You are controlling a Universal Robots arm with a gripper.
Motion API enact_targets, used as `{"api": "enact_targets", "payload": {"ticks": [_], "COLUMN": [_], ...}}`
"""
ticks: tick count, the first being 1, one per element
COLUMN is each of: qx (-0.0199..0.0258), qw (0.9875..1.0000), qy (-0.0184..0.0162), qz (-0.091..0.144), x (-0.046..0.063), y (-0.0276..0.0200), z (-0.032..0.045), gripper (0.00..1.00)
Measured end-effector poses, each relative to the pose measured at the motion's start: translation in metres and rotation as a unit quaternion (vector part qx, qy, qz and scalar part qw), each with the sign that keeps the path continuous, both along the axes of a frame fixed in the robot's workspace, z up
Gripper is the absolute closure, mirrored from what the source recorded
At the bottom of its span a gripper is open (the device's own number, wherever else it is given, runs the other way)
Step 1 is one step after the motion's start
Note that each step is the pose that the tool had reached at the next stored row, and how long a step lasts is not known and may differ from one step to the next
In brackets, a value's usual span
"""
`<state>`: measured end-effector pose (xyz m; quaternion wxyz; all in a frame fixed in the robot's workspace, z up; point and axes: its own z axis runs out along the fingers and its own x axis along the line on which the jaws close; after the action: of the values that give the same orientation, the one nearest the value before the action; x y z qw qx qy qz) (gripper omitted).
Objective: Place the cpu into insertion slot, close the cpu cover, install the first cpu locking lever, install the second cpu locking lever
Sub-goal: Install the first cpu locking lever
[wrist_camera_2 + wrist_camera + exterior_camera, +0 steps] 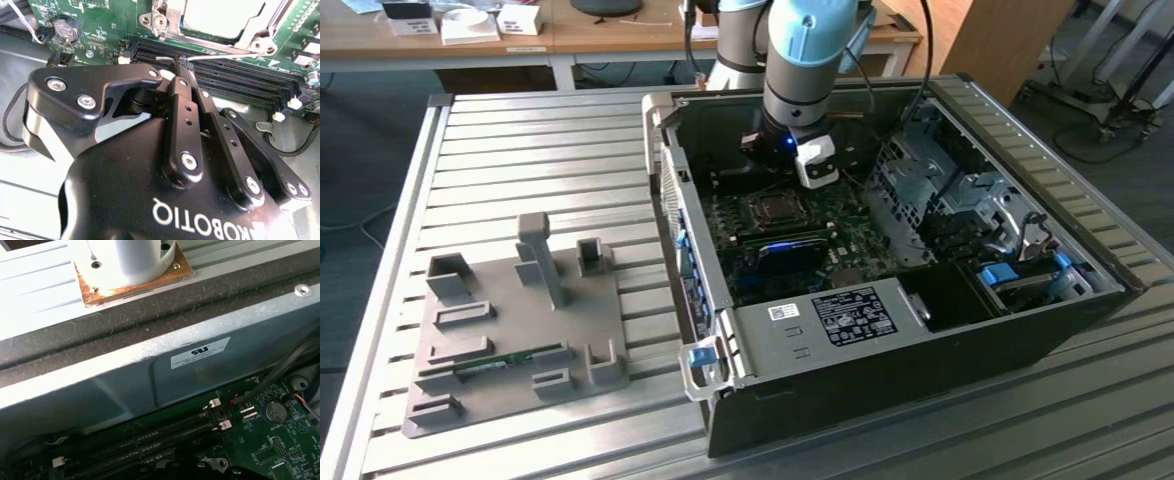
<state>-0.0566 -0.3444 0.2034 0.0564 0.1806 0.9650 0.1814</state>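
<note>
second wrist view: tool (183, 64) clenched on locking lever (225, 55); memory slots (240, 77) right beneath, cpu cover (167, 27) edge beside.

Ribbed silver aluminium slat counter (520, 150) spans most of the exterior view. Beyond the counter's far edge is a long light-wood desk (587, 38) with small white boxes (470, 25) on it. A tall brown wooden panel (1001, 40) stands near the counter's far corner. Dark grey floor (360, 150) surrounds the counter, with black cables (1083, 150) lying on it.
</note>
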Motion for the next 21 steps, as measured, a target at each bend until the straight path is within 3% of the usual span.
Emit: {"api": "enact_targets", "payload": {"ticks": [12,17,21], "qx": [-0.0023,-0.0059,-0.0117], "qw": [1.0,1.0,0.9999], "qy": [-0.0005,-0.0012,-0.0018], "qz": [0.0,0.0,0.0], "x": [0.0,0.0,-0.0001], "y": [-0.0004,-0.0004,-0.0004], "z": [-0.0035,-0.0061,-0.0082], "gripper": [0.89,0.89,0.89]}}
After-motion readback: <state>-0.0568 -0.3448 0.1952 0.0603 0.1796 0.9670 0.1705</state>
